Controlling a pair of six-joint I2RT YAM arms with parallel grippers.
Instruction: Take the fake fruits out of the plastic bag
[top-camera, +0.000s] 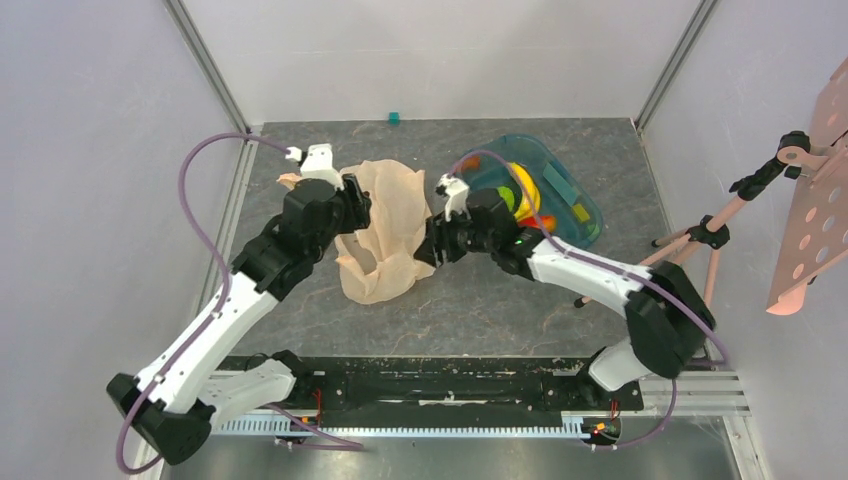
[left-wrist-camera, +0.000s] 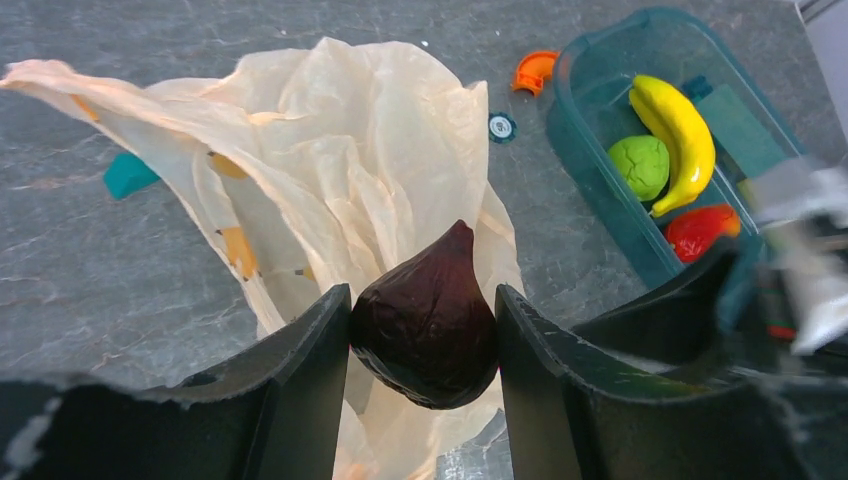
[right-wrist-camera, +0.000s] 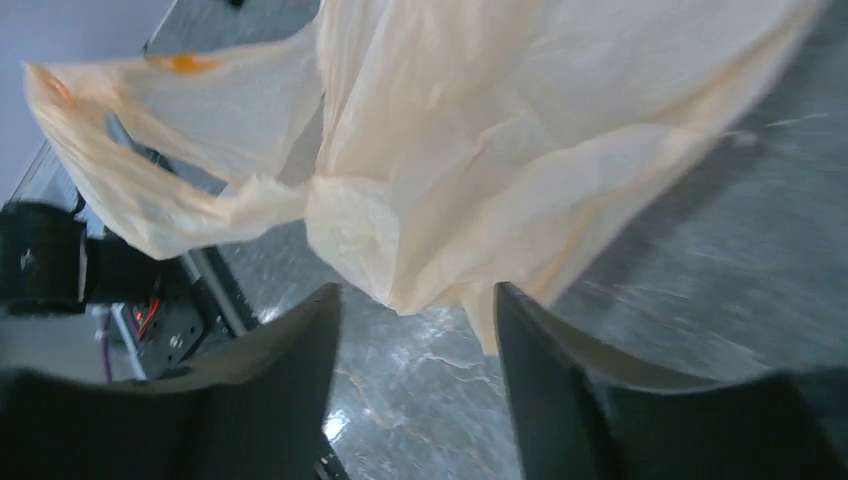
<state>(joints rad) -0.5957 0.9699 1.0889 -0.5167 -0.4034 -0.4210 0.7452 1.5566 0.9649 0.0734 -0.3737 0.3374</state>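
My left gripper (left-wrist-camera: 423, 296) is shut on the small dark brown-purple fruit (left-wrist-camera: 427, 322) and holds it above the pale peach plastic bag (left-wrist-camera: 340, 170). The bag lies crumpled on the table (top-camera: 385, 235), between the two grippers. In the top view my left gripper (top-camera: 355, 207) is at the bag's left side. My right gripper (top-camera: 432, 246) is at the bag's right edge; its jaws (right-wrist-camera: 415, 296) are open and empty, with the bag (right-wrist-camera: 480, 150) just past the fingertips. The yellow banana (left-wrist-camera: 682, 130), green fruit (left-wrist-camera: 640, 165) and red-orange fruit (left-wrist-camera: 700, 230) lie in the teal tub (left-wrist-camera: 600, 205).
The teal tub (top-camera: 590, 205) stands at the back right and also holds teal blocks (left-wrist-camera: 740, 125). An orange ring toy (left-wrist-camera: 535, 70), a small round teal cap (left-wrist-camera: 501, 127) and a teal block (left-wrist-camera: 128, 172) lie near the bag. A tripod (top-camera: 700, 235) with a pink board stands at the right.
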